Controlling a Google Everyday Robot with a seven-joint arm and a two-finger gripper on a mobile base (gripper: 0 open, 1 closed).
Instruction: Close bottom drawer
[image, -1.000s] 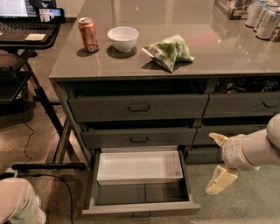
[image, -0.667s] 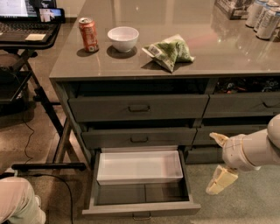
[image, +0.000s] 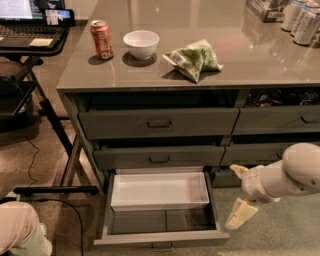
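The bottom drawer (image: 158, 238) stands pulled far out from the grey cabinet. Its low front panel carries a small dark pull (image: 162, 246). Inside, a white rectangular tray (image: 159, 192) fills the back, and the divided grey floor (image: 165, 220) shows in front of it. My gripper (image: 239, 193) hangs at the end of the white arm (image: 295, 172), just right of the drawer's right side and apart from it. Its two cream fingers (image: 241, 214) are spread apart, holding nothing.
Two shut drawer fronts (image: 159, 123) sit above the open one, and more drawers (image: 277, 119) to the right. On the counter are a red can (image: 101, 39), a white bowl (image: 141, 44), a green bag (image: 194, 59) and cans (image: 302, 20). A laptop stand (image: 30, 35) is at left, and a person's knee (image: 20, 230) at lower left.
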